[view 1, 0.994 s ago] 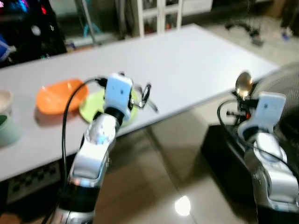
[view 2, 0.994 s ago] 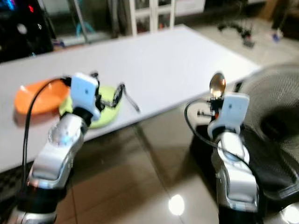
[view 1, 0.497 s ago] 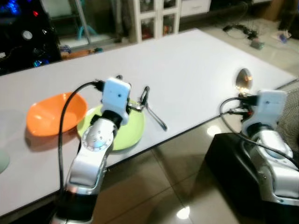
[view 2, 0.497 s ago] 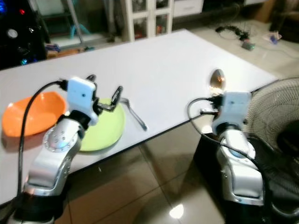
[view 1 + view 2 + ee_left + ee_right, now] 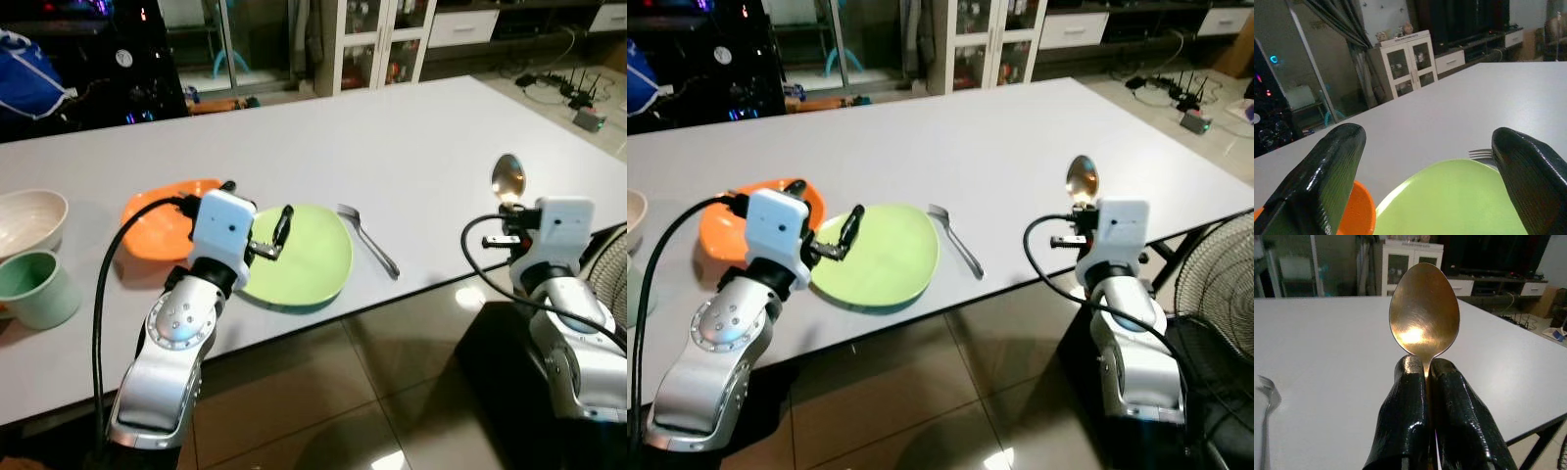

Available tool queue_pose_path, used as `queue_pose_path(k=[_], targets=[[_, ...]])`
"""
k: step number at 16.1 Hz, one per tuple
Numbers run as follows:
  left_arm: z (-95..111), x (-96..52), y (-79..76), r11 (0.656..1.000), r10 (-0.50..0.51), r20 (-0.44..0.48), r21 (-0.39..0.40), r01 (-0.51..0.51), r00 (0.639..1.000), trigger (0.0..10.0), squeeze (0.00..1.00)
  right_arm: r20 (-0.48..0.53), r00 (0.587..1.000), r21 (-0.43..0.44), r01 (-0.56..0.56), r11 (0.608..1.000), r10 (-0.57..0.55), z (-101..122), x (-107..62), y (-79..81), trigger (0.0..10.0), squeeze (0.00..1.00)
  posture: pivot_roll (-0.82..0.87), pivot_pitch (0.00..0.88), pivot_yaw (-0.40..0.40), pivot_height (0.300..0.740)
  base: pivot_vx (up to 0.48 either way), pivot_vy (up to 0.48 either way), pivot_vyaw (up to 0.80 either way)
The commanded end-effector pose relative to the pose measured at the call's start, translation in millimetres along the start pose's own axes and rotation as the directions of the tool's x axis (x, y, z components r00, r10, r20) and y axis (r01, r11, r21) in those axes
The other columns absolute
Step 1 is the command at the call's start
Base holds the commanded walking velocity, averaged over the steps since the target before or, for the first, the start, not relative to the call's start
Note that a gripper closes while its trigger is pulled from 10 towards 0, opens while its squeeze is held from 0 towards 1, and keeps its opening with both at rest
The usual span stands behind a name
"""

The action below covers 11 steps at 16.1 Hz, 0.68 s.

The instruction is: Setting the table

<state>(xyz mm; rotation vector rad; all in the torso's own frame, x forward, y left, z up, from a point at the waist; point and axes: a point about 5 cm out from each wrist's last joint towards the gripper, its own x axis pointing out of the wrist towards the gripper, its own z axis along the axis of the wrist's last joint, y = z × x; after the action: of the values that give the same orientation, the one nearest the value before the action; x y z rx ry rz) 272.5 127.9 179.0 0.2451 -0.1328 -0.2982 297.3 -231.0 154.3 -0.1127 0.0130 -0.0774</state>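
Spoon (image 5: 1424, 313) upright, pinched in our right gripper (image 5: 1426, 382) off the table's (image 5: 431, 147) near edge; fork (image 5: 368, 238) and green plate (image 5: 304, 257) lie to its left, left gripper (image 5: 1425, 161) spread over that plate.

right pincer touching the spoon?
Touching. In the right wrist view the right pincer has both black fingers pressed shut on the spoon at its neck, with the bowl standing up above them.

Your spoon (image 5: 1424, 313) handle is hidden between the right gripper (image 5: 1431, 382) fingers. White bowl (image 5: 24, 220) cut by frame edge.
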Motion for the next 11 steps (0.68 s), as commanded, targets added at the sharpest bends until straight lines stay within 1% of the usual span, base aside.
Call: queue_pose_path(k=[1,2,3,4,5,6,8,9,11], targets=[[1,2.0,-5.7,0.999,-0.040,-0.006,0.010,0.040,0.999,10.0,0.00,0.024,1.000,-0.029,0.003,1.000,-0.002,5,5.1,-4.2,10.0,0.00,0.00,0.000,0.013,0.740,0.000,0.000,0.00],[-1,3.0,-10.8,0.995,-0.094,-0.018,0.029,0.094,0.995,10.0,0.00,0.021,1.000,-0.052,-0.007,0.999,0.008,4,12.5,-7.8,10.0,0.00,0.00,0.000,0.018,0.740,0.000,0.000,0.00],[-1,3.0,-10.8,0.995,-0.094,-0.018,0.029,0.094,0.995,10.0,0.00,0.021,1.000,-0.052,-0.007,0.999,0.008,4,12.5,-7.8,10.0,0.00,0.00,0.000,0.018,0.740,0.000,0.000,0.00],[-3,6.9,-7.3,0.996,-0.080,-0.030,0.032,0.081,0.996,10.0,0.00,0.022,1.000,-0.051,-0.009,0.999,0.011,4,18.4,-9.8,10.0,0.00,0.00,0.000,0.021,0.740,0.000,0.000,0.00],[-3,9.4,-4.1,0.999,-0.046,-0.028,0.022,0.047,0.999,10.0,0.00,0.026,0.999,-0.051,-0.018,0.999,0.019,5,20.4,-8.6,10.0,0.00,0.00,0.000,0.020,0.740,0.000,0.000,0.00],[-4,10.7,-1.7,1.000,-0.014,-0.026,0.003,0.014,1.000,10.0,0.00,0.032,0.999,-0.051,-0.026,0.998,0.027,7,20.6,-6.5,10.0,0.00,-0.01,0.000,0.017,0.740,0.000,0.000,0.00],[-5,11.0,-0.1,1.000,0.013,-0.021,0.010,-0.012,1.000,10.0,0.00,0.044,0.998,-0.070,-0.039,0.997,0.043,8,20.4,-2.2,10.0,0.00,-0.02,0.000,0.013,0.740,0.000,0.000,0.00],[-8,12.9,0.6,0.998,0.055,-0.039,-0.018,-0.056,0.998,10.0,0.00,0.043,0.997,-0.055,-0.057,0.997,0.059,7,18.6,6.6,10.0,0.00,-0.03,0.000,0.013,0.740,0.000,-0.480,0.56],[-7,16.3,-1.9,0.998,0.054,-0.034,-0.010,-0.055,0.998,10.0,0.00,0.046,0.997,-0.048,-0.059,0.997,0.061,6,17.2,10.6,10.0,0.00,-0.03,0.000,0.009,0.740,0.000,-0.480,0.80]])
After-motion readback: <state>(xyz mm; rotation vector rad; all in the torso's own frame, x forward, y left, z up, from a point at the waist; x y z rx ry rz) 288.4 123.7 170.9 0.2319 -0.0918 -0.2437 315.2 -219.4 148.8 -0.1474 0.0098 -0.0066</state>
